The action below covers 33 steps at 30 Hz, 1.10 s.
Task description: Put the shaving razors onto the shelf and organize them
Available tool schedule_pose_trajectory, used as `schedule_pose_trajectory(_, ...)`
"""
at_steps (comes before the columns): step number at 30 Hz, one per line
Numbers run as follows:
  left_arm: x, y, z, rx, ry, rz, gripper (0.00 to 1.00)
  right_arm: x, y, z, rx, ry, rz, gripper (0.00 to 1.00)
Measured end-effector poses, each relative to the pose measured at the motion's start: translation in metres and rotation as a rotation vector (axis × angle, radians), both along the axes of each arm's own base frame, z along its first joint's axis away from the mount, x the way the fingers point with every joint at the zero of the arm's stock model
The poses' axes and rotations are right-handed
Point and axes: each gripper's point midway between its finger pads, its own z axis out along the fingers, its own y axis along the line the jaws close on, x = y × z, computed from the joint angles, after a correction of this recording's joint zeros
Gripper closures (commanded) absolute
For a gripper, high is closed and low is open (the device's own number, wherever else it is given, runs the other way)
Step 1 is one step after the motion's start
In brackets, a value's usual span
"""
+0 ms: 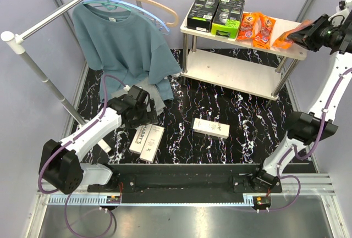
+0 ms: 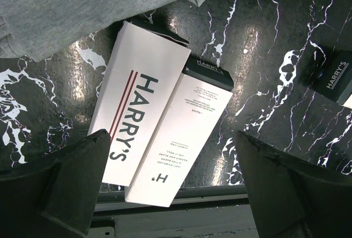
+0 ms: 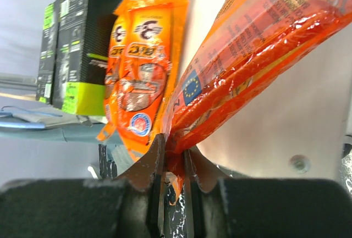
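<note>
The right hand [image 3: 174,160] is pinching an orange razor pack [image 3: 258,62] over the right end of the shelf [image 1: 236,72]; the left hand [image 2: 176,172] is hovering wide open above two white boxes [image 2: 132,117], near left.

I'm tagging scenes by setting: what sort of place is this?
Likely a mock shop display in a robot lab: razor packs on a shelf, a shirt on a rail, plain walls around.
</note>
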Motion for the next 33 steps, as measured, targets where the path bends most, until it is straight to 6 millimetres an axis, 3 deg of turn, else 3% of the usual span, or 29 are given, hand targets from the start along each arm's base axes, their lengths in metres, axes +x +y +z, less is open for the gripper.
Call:
schedule_pose_trajectory(9,0.0,0.0,0.0,0.004,-0.002,-0.012,0.02,0.014,-0.02,-0.027,0.04,0.063,-0.021,0.84)
schedule_pose_trajectory(26,-0.001,-0.001,0.0,0.005,-0.002,-0.02,0.02,0.024,-0.012,-0.038,0.122,0.072,0.064,0.83)
schedule_pose_trajectory(33,-0.002,-0.003,-0.001,0.006,0.0,-0.026,0.02,0.024,-0.007,-0.043,0.147,0.075,0.102,0.62)
